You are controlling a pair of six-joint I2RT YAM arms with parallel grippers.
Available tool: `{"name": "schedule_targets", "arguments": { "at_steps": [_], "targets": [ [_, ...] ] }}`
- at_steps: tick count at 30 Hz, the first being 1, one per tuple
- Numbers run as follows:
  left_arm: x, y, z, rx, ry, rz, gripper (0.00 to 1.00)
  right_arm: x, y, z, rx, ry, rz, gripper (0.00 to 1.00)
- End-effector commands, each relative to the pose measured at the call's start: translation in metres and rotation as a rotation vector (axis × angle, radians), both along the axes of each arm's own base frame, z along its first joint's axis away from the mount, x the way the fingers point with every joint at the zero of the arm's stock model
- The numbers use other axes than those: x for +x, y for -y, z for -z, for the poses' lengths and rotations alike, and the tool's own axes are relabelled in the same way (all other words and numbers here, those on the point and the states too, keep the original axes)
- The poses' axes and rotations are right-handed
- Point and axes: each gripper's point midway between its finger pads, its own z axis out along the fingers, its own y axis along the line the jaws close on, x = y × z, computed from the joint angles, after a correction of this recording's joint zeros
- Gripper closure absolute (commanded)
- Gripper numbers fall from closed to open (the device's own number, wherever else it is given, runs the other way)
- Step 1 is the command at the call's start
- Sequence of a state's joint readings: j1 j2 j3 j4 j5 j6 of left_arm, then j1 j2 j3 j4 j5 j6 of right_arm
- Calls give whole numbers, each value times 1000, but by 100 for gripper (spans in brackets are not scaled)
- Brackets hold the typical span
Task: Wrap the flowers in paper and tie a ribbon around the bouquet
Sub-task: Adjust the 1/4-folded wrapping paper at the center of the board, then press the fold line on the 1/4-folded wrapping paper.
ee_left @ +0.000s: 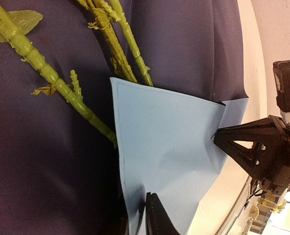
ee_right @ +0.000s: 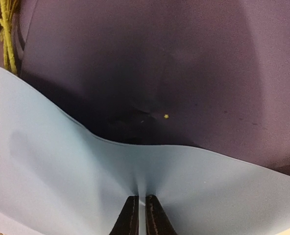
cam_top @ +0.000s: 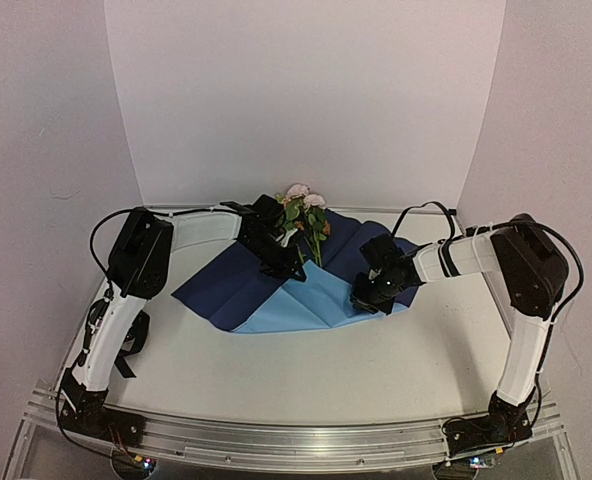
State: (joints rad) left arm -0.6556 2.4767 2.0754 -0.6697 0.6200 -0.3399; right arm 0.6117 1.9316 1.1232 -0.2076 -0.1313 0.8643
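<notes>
Flowers [cam_top: 304,210] lying on navy paper [cam_top: 221,285], light-blue corner folded over stems [ee_left: 42,73]

Soft, even light overhead; wrist views dimmer, near edges blurred, deep shadow under the folded paper [ee_right: 86,166].

Looks like a robotics lab booth: plain white panels [cam_top: 306,90] boxing in a white bench [cam_top: 306,370], aluminium rail [cam_top: 296,437] up front

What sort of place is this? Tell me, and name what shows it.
Most likely a robotics lab test bench: plain white backdrop panels enclose a white table, and the left arm and right arm are mounted along a metal rail at its near edge.
</notes>
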Motion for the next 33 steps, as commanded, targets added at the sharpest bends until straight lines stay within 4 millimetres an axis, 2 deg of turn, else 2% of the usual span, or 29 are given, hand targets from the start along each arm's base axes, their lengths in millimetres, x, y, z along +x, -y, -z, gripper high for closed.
{"name": "schedule_targets", "arguments": {
  "at_steps": [1, 5, 10, 13, 17, 20, 24, 28, 33],
  "targets": [
    [20, 5, -22, -25, 97, -29, 80, -17, 22, 22, -85, -69, 64, 97],
    [29, -2, -45, -15, 162, -72, 69, -20, 27, 25, -93, -81, 103, 100],
    [36, -14, -89, -4, 263, -121, 56, -23, 28, 32, -88, -110, 143, 100],
    [33, -22, -114, -2, 309, -136, 49, -24, 28, 36, -87, -123, 154, 100],
    [13, -24, -139, 2, 342, -109, 46, -24, 29, 37, -86, -127, 164, 100],
    [-14, -14, -145, -2, 327, -71, 47, -25, 28, 38, -81, -133, 168, 100],
    [-60, 17, -131, -44, 249, -5, 56, -26, 29, 39, -81, -138, 174, 100],
    [-96, 46, -100, -71, 146, 39, 65, -26, 27, 40, -75, -142, 174, 100],
    [-113, 64, -62, -75, 53, 12, 71, -26, 27, 40, -75, -142, 174, 100]
  ]
}}
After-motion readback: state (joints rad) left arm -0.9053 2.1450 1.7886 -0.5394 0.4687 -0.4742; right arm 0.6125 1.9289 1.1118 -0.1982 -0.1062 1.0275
